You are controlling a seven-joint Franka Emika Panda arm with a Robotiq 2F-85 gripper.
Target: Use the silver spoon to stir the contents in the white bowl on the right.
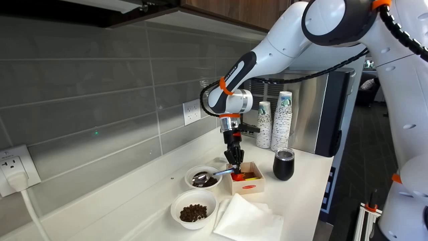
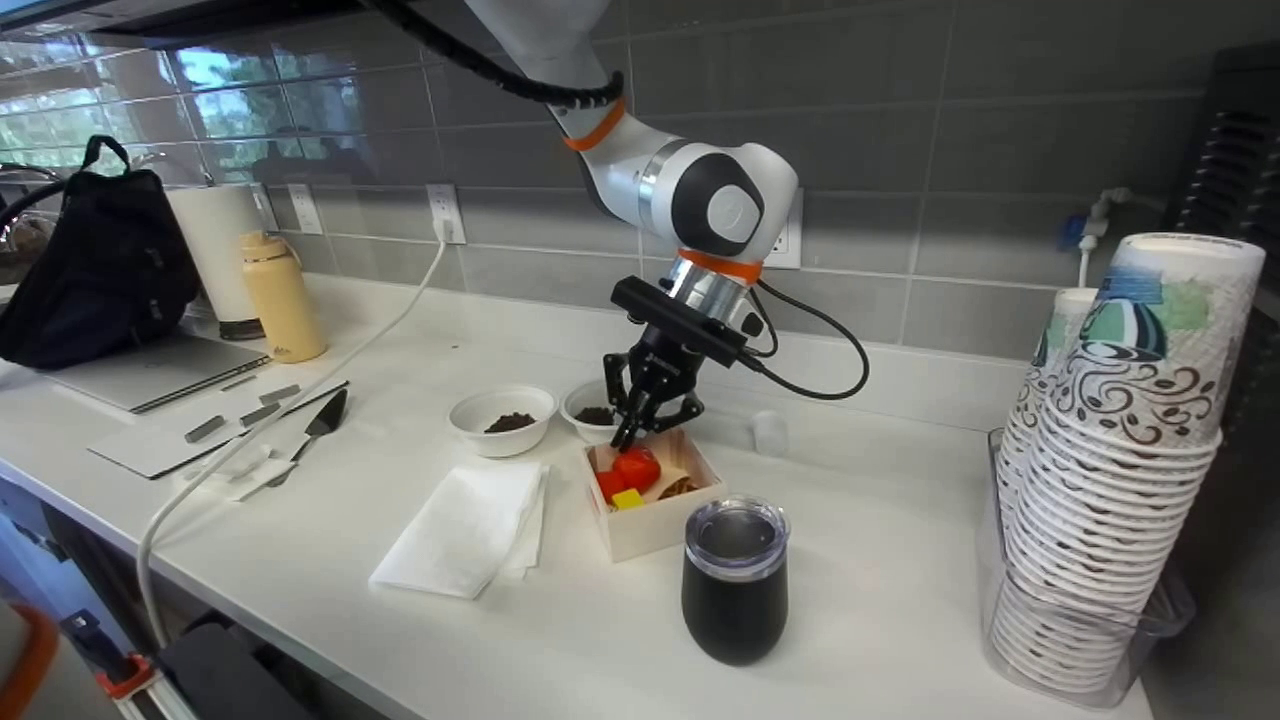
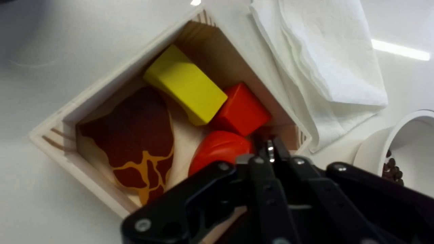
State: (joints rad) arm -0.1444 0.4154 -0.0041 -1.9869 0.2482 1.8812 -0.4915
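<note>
Silver spoon [image 1: 215,173], partly invisible in pincer [image 1: 237,168]

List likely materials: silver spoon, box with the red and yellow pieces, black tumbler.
Silver spoon: metal, probably steel, polished; bright mirror-like highlights.
Box: seems bare wood, matte; pale tan walls, brown grain-like streaks at the corners.
Black tumbler: smooth, low-sheen body, coated metal or plastic, can't tell which; its glossy, see-through clear top looks like plastic.
</note>
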